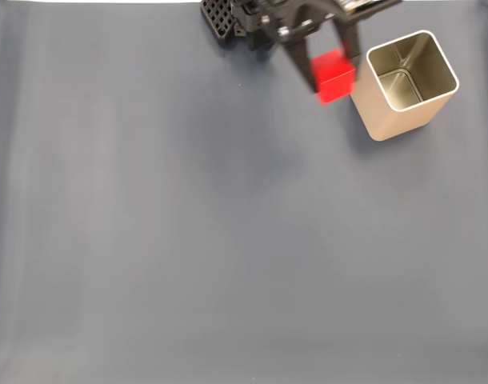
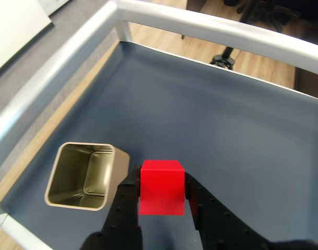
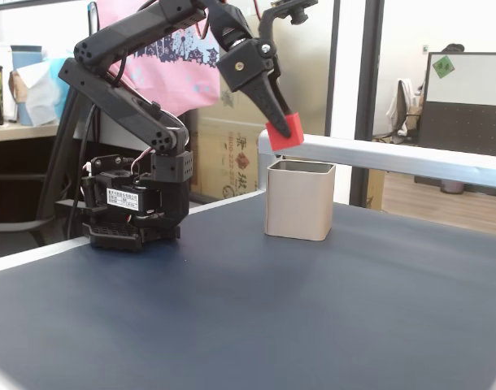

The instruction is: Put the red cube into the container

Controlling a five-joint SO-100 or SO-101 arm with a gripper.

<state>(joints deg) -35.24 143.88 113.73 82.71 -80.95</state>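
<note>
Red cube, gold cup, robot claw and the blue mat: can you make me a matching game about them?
Things:
1. red cube
2. container
3. gripper
4. blue mat

What fits:
A. stands upright on the mat with nothing inside
B. black, with fingers closed on something
C. lies flat under everything
D. held up in the air, beside the cup's rim

Pairs: 1-D, 2-A, 3-B, 4-C

The arm arches high, far on the desk; its tool [image 3: 282, 130] points down, fingers clamped on the red cube [image 3: 285, 132].
</note>
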